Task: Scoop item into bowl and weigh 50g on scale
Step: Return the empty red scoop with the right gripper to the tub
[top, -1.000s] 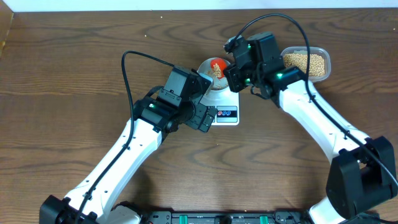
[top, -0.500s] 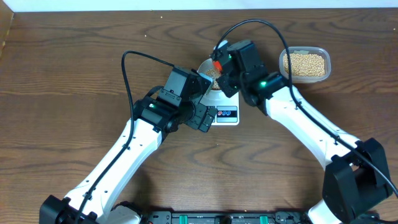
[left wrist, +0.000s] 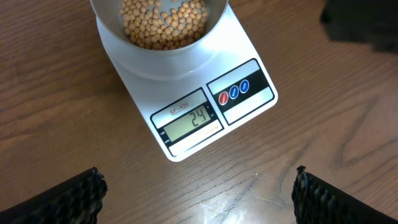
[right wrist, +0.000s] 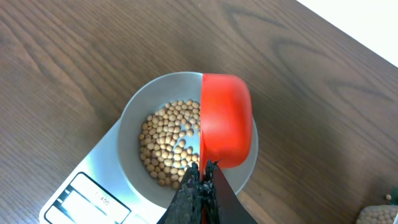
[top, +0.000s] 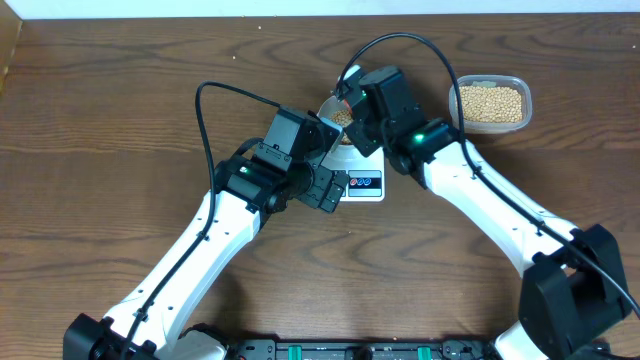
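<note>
The pale bowl [right wrist: 132,113] stands on the white scale [left wrist: 249,37], whose display [left wrist: 189,119] reads 24. Tan beans [right wrist: 166,146] cover the bowl's bottom [left wrist: 163,22]. My right gripper [right wrist: 204,171] is shut on the handle of a red scoop [right wrist: 225,121], which is turned on its side over the right half of the bowl. In the overhead view the right gripper [top: 352,108] hides most of the bowl [top: 333,113]. My left gripper [left wrist: 199,186] stands wide open over bare table just in front of the scale [top: 362,184], holding nothing.
A clear plastic tub [top: 490,103] full of the same beans stands at the back right, to the right of my right arm. Both arms reach in from the near edge and meet round the scale.
My right gripper has swung left over the bowl and tipped the red scoop onto its side, so it now hides the bowl from overhead. The left arm has not moved.
</note>
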Available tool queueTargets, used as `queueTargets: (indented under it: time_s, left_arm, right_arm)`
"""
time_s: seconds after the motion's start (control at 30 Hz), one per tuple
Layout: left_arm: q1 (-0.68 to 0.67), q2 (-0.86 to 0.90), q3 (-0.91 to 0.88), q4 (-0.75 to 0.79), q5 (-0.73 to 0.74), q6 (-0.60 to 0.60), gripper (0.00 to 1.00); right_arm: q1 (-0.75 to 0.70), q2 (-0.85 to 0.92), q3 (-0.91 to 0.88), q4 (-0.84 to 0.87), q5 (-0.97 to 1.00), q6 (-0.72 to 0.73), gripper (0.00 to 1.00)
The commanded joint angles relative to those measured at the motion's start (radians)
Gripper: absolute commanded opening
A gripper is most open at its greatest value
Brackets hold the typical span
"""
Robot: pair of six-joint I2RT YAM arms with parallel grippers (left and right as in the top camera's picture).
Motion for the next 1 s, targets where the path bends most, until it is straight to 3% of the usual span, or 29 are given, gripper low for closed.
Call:
queueTargets:
  time_s: [0.0,0.5,0.77,0.97]
  left_arm:
    - [0.005,-0.009,0.001,0.0,0.009,0.007,0.98]
    - [0.005,-0.009,0.001,0.0,0.009,0.007,0.98]
    - [0.005,-0.009,0.001,0.0,0.009,0.006,0.98]
    - [0.005,-0.009,0.001,0.0,0.009,0.006,0.98]
  right_arm:
    - [-0.032,-0.061,0.006,0.003,-0.062,0.021,0.01]
    - [-0.329,-0.169,0.006,-0.08,-0.545,0.14,0.01]
    - [-0.54,-0.189,0.006,-0.195,-0.544,0.153,0.01]
    - [-0.665,-0.185,0.006,-0.269,-0.384,0.137,0.01]
